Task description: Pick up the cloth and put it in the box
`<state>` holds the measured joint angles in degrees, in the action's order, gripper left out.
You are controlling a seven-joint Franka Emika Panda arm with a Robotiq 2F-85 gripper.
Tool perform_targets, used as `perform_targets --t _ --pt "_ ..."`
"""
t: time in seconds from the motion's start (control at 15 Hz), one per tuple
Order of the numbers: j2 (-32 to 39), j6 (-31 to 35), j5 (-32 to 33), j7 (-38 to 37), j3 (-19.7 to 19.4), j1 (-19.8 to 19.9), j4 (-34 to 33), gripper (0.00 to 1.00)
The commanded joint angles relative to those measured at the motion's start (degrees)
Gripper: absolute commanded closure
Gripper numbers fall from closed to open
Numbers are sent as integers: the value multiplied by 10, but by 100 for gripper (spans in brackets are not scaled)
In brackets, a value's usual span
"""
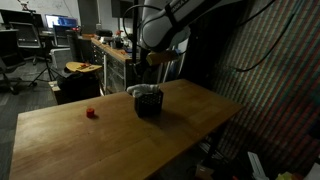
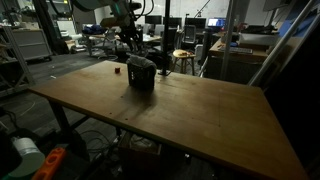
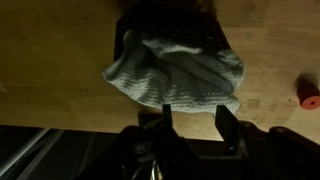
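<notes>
We start with the wooden tabletop, which fills both exterior views and carries little; the arm comes in from about 1 o'clock in an exterior view, its upper links bent over so that the wrist hangs at a tilt above the box – a pose that we read as suited to a drop from above and a clean lift out.

The box stands upright near the middle of the tabletop, dark and mesh-sided; in the wrist view its black wall shows at 12 o'clock, mostly covered by the cloth. The cloth sits bunched in the mouth of the box, with folds bulging over the rim towards 6 and 9 o'clock; we judge that it is heaped because soft fabric let go from above piles up rather than lying flat, and that it may want a push to settle fully inside.

The claw hangs just above the cloth, its fingers spread with nothing pinched between them – so the placing looks all but done.

Smallest, a red object lies on the tabletop at 3 o'clock of the cloth, apart from the box and untouched.
</notes>
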<state>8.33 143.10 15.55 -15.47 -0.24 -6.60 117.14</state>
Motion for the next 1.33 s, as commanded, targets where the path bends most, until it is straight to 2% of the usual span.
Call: perform_targets --t 0.0,0.13,0.2,0.67,1.27 --pt "-17 -10 23 -22 8 -9 -3 17" --pt "-13 -10 30 -24 14 -13 -6 4" --pt "-8 -9 34 -24 17 -15 -8 0" --pt "32 -4 74 -20 32 -38 -27 0" --pt "72 4 131 -13 22 -55 -68 0"
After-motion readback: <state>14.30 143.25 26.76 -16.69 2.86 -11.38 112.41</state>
